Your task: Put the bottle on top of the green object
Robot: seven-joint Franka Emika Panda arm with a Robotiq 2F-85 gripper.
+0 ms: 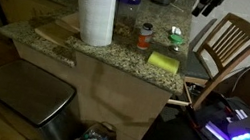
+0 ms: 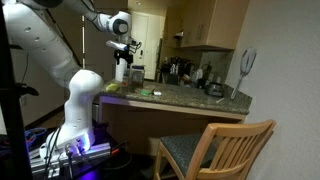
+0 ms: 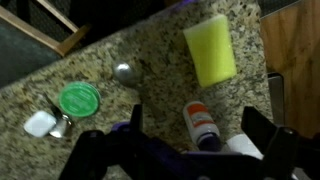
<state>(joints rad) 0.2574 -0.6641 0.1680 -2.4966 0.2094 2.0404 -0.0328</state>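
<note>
The bottle (image 3: pixel 199 120), small with a red-orange band, stands on the granite counter and shows in the wrist view below and between my two fingers. It also shows in an exterior view (image 1: pixel 146 34). The green object (image 3: pixel 80 99) is a round bright green item to the bottle's left in the wrist view. In an exterior view (image 1: pixel 176 37) it sits behind the sponge. My gripper (image 3: pixel 197 113) is open and empty and hangs well above the counter (image 2: pixel 122 60).
A yellow-green sponge block (image 3: pixel 210 50) lies on the counter (image 1: pixel 117 54) near the bottle. A tall white roll (image 1: pixel 96 10) stands beside it. A metal spoon (image 3: pixel 125 72) and a small white item (image 3: pixel 40 123) lie near the green object. A wooden chair (image 1: pixel 228 46) stands at the counter's end.
</note>
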